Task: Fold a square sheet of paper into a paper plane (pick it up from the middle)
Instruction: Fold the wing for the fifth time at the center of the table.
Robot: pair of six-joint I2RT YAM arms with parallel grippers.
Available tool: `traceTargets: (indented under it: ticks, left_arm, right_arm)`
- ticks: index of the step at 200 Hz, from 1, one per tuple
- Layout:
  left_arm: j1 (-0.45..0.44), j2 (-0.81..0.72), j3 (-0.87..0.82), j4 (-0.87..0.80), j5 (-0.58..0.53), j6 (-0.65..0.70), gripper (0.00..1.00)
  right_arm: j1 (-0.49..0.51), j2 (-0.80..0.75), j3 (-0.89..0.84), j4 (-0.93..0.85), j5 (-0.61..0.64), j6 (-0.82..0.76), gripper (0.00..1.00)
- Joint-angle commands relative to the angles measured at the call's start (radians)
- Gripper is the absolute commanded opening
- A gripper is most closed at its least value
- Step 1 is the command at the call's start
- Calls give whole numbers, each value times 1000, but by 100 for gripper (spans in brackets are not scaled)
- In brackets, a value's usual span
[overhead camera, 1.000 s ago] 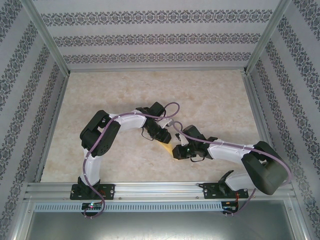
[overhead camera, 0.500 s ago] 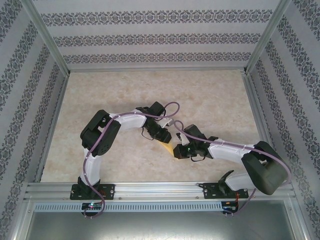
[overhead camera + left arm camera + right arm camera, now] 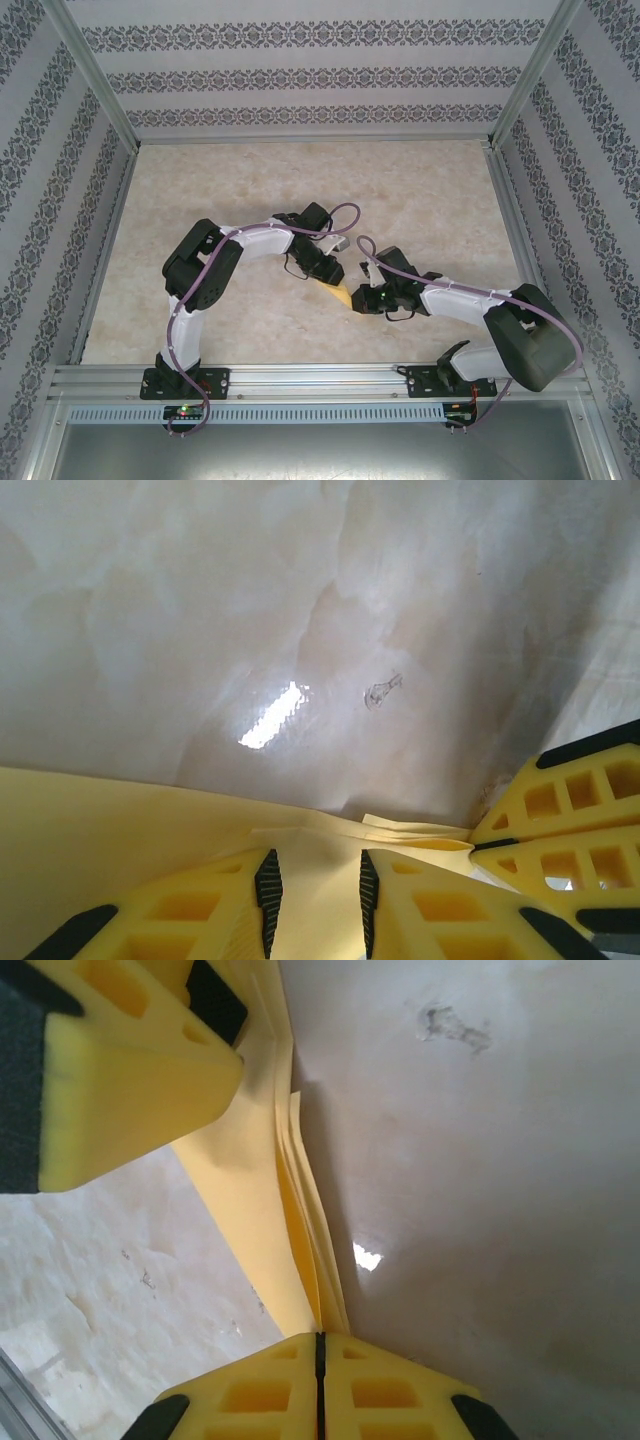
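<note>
I am reaching both my arms into the middle of the worktop point(image 3: 300, 180). From above, my left arm point(image 3: 215, 265) is bending in from the left and my right arm point(image 3: 470, 300) is bending in from the right. Their tips are nearly meeting near the middle of the frame. The yellow paper point(image 3: 343, 293) is peeking out right between them as a small pointed bit, just below the middle.

My right jaws are pressing tight together on the yellow paper. In my right wrist view, my two right fingers point(image 3: 250, 1395) are sitting at the bottom of the frame with no gap between them. The paper point(image 3: 250, 1195) is running down from the top middle straight into the line where they are meeting. It is standing on its edge there, and I am seeing a few thin layers lying one against the other. One of my left fingers point(image 3: 120, 1070) is sitting in the upper left corner, right against the paper.

My left jaws are standing a little apart. In my left wrist view, my left fingers point(image 3: 190, 920) are showing at the bottom, with a narrow gap between their dark pads. The paper point(image 3: 110, 830) is spreading across the lower left and showing through that gap. I cannot tell if the pads are pinching it. My right fingers point(image 3: 560, 810) are poking in at the lower right, beside the paper's crumpled end. The shiny worktop point(image 3: 200, 610) is lying behind it all, with a bright spot of light on it.
</note>
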Motion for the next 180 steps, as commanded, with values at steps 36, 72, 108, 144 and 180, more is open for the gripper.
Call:
traceTargets:
  ticks: [36,72,108,144,180]
  left_arm:
    - [3,89,-14,-47,-59,45,33]
    - [3,96,-14,-48,-63,48,33]
    - [3,103,-7,-44,-69,44,33]
    - [4,107,-7,-38,-71,33,33]
    - [7,108,-4,-41,-65,33,33]
  right_arm:
    - [-33,7,-9,31,-8,18,13]
    - [-31,-90,14,-71,44,-19,18]
    - [36,-161,30,-129,127,-69,28]
    - [129,-227,-45,63,195,-5,24]
    - [157,-140,-67,223,121,68,19]
